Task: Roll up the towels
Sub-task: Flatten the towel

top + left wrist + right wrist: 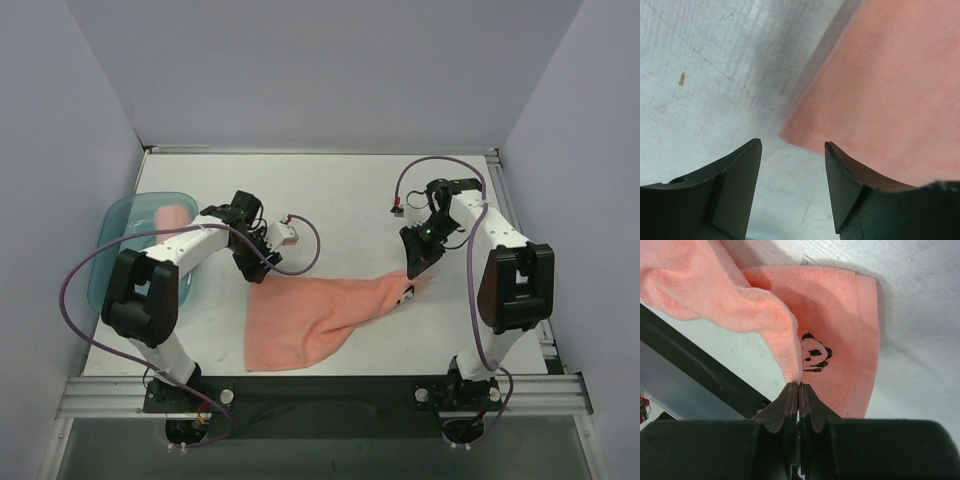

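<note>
Right claw point(799, 386) pinches a fold of the salmon-pink fabric towel point(300, 325); left claw point(792, 142), spread wide at its corner, should probably grip there, stretching it flat.

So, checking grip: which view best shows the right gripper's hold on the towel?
Right wrist: the right gripper pinches a towel fold up close. Top shows it small; left wrist shows only the towel's other corner.

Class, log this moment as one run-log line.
left gripper: open at towel corner | right gripper: shut on towel fold | towel: unrolled
</note>
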{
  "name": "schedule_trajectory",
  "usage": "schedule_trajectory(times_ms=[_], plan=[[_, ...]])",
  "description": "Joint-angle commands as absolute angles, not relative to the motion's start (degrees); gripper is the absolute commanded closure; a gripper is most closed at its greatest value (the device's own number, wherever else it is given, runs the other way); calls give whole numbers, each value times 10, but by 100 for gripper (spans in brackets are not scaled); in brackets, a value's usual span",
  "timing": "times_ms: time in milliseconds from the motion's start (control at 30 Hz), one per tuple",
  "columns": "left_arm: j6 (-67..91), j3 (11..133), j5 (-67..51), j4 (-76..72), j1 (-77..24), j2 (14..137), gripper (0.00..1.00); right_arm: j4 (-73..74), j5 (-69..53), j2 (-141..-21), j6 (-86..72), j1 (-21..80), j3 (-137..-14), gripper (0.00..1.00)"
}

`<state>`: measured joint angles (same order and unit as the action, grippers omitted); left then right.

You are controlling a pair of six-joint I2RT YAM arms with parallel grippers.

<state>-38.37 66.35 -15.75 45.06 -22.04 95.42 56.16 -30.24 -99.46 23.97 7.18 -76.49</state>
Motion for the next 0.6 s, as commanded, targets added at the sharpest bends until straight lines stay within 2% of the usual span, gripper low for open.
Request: schedule_trajectory(times_ms=[0,200,267,300,333,400,433,467,567], plan=[[-381,686,-134,425,-220,981,36,582,-293,-1006,247,70,-787,100],[-386,682,-134,423,-220,1016,37,578,-293,-1019,247,70,-796,100],[-388,681,-146,425,-220,1022,42,577,-294,-1023,245,70,-800,100],[-388,680,-149,431,-220,1028,49,577,-293,-1027,243,71,-802,100],[-386,680,-146,432,-219,1032,65,577,-294,-1028,243,71,-803,100],[-385,681,-139,439,-214,1037,81,573,-294,-1035,240,71,-807,100],[-384,681,-132,440,-210,1036,96,571,-294,-1037,238,72,-809,100],[-383,685,-128,442,-196,1032,100,568,-294,-1042,236,74,-810,100],[-388,693,-111,446,-171,1028,100,555,-288,-1051,227,73,-814,100]])
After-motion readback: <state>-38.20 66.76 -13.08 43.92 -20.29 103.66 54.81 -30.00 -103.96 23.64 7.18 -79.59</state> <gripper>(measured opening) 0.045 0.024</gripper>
